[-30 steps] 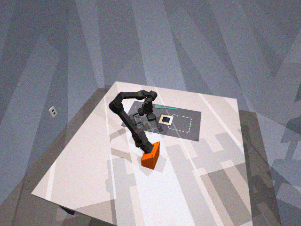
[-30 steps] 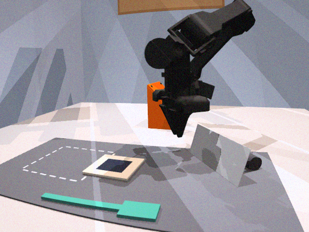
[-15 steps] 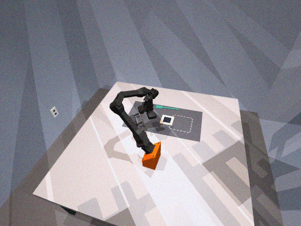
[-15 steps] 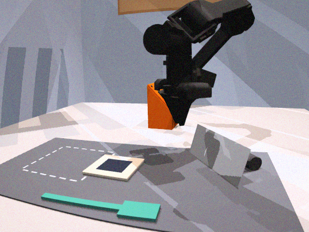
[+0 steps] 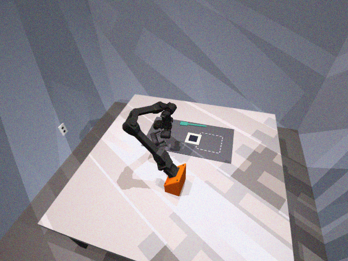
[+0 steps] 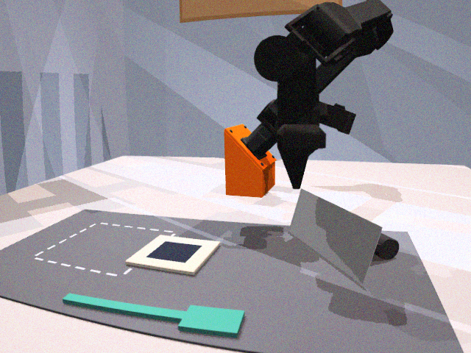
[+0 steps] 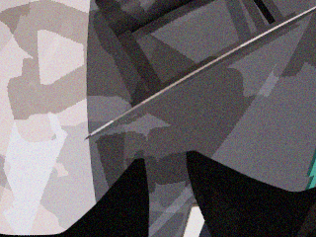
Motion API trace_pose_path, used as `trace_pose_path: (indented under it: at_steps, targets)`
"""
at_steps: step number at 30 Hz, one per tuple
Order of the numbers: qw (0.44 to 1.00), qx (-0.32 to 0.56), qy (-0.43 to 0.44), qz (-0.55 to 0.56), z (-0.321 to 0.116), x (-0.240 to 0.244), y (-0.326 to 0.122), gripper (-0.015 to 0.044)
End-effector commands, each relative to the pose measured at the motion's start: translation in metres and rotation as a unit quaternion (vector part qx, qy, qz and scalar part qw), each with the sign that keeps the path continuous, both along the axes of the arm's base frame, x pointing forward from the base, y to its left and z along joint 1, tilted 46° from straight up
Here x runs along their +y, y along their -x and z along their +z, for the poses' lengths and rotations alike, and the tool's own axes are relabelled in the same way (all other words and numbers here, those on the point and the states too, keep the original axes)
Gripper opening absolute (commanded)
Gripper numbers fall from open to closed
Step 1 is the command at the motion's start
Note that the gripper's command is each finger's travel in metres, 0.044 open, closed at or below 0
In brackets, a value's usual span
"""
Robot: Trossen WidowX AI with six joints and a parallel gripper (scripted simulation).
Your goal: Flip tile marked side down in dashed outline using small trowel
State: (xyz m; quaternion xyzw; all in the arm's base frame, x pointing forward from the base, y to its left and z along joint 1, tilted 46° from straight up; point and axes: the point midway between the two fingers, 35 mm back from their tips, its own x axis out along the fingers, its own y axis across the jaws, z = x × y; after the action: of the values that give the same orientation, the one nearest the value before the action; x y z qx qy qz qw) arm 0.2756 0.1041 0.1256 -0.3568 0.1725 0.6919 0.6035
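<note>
The tile [image 5: 193, 138] [image 6: 174, 251] [image 7: 194, 219] lies flat on the mat [image 5: 228, 145] [image 6: 274, 284], dark marked side up. It overlaps one side of the dashed outline [image 6: 39, 258], mostly outside it. The trowel, with a grey blade [image 6: 334, 232] and a black handle [image 6: 386, 245] [image 7: 148, 17], stands tilted at the mat's other end; its thin blade edge crosses the wrist view. My gripper [image 6: 296, 187] [image 7: 165, 164] is partly open, with nothing between the fingers. It points down above the mat near the trowel, between it and the tile in the exterior view. The arm hides part of the trowel in the top view.
A teal flat-headed tool [image 5: 184, 123] [image 6: 210, 320] [image 7: 314, 170] lies along the mat's far edge from the arm. The orange arm base [image 5: 175, 184] [image 6: 243, 170] stands on the table on the opposite side. Arm shadows fall across the mat around the trowel.
</note>
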Motion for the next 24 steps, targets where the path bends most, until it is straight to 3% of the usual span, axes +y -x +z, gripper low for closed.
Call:
trace_pose_path:
  at_steps: [1, 12, 24]
  targets:
    - [0.997, 0.051, 0.003, -0.050, 0.007, 0.007, 0.010, 0.0100]
    - [0.967, 0.182, 0.006, -0.181, 0.021, 0.024, 0.032, 0.0100]
    - [0.894, 0.320, 0.007, -0.315, 0.035, 0.039, 0.058, 0.0100]
